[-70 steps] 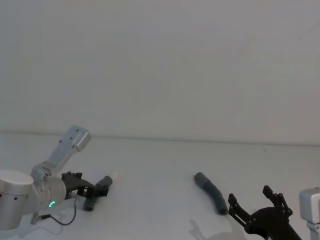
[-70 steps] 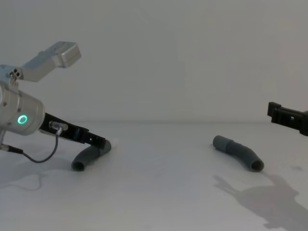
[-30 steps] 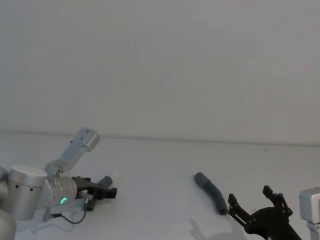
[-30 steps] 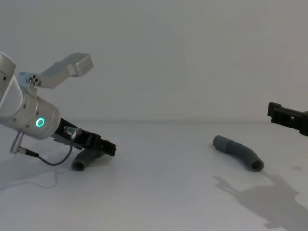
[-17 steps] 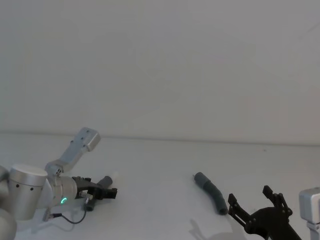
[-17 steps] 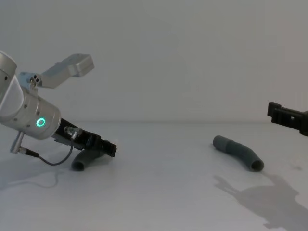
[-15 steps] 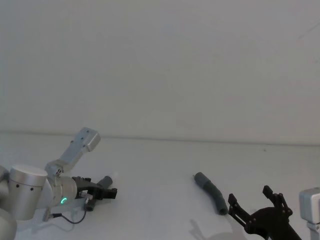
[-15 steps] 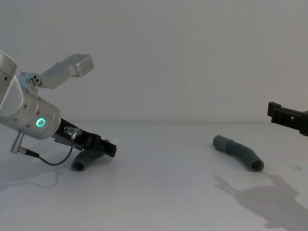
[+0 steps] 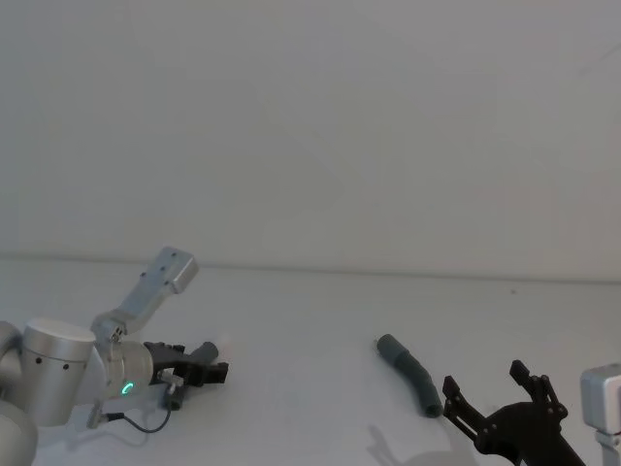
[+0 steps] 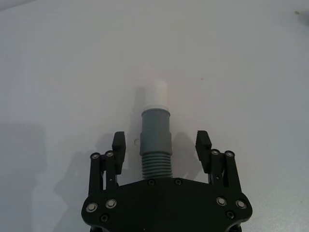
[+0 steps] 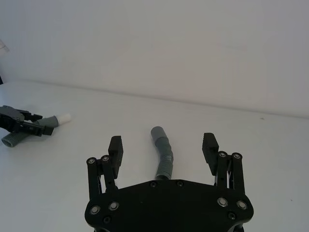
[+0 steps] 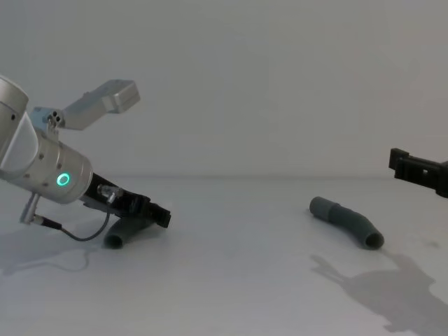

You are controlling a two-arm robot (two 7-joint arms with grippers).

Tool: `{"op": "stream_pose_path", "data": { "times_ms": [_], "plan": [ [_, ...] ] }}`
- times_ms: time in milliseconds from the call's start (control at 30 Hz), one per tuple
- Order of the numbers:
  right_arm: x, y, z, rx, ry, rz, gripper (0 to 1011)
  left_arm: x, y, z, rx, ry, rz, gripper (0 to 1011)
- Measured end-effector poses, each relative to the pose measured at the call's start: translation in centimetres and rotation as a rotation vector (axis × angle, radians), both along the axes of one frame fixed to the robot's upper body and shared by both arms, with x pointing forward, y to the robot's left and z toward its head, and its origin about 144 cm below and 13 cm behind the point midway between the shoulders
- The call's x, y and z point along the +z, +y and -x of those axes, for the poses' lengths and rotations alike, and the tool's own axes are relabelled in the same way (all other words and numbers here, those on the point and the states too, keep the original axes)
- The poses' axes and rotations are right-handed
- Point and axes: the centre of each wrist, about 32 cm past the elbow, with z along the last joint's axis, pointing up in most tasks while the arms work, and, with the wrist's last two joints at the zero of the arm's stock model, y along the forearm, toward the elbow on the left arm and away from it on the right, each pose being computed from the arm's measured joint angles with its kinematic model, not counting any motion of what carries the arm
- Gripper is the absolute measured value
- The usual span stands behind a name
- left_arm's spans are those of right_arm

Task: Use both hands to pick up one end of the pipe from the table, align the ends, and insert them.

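The shorter grey pipe piece point(image 10: 155, 137) lies on the table point(image 9: 310, 320), its white plug tip point(image 10: 156, 94) pointing away from the wrist. My left gripper point(image 10: 161, 140) is low at the table's left and open, one finger on each side of this piece without touching it. From the head, the left gripper point(image 9: 209, 370) covers part of the piece point(image 9: 203, 351). The longer grey piece point(image 9: 409, 372) rests right of centre, its open socket end point(image 11: 157, 131) pointing away. My right gripper point(image 9: 485, 381) hovers open above the table, nearer to me than that piece point(image 11: 164, 157).
A plain pale wall rises behind the table. A thin black cable point(image 12: 73, 234) loops from the left gripper back to the arm. Bare table point(image 12: 238, 231) separates the two pipe pieces.
The left arm has come down and slid forward along the shorter piece, so the fingers now straddle it and hide its tip in the chest view. The right arm and the longer piece stayed still.
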Motion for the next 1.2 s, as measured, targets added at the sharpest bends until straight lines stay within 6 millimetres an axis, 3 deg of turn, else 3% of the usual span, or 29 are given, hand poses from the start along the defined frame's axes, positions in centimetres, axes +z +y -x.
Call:
{"op": "stream_pose_path", "data": {
  "times_ms": [233, 300, 467, 600, 1200],
  "plan": [
    [0.0, 0.0, 0.0, 0.0, 0.0, 0.0, 1001, -0.02, -0.06, -0.11, -0.003, -0.003, 0.003, 679],
    [0.0, 0.0, 0.0, 0.0, 0.0, 0.0, 1002, -0.03, -0.05, -0.12, -0.003, -0.003, 0.003, 658],
    [0.0, 0.0, 0.0, 0.0, 0.0, 0.0, 1002, -0.06, -0.06, -0.16, -0.003, -0.003, 0.004, 450],
    [0.0, 0.0, 0.0, 0.0, 0.0, 0.0, 1001, -0.07, -0.07, -0.17, -0.004, -0.003, 0.004, 339],
    [0.0, 0.0, 0.0, 0.0, 0.0, 0.0, 1001, -0.09, -0.09, -0.21, -0.005, -0.004, 0.006, 328]
  ]
}}
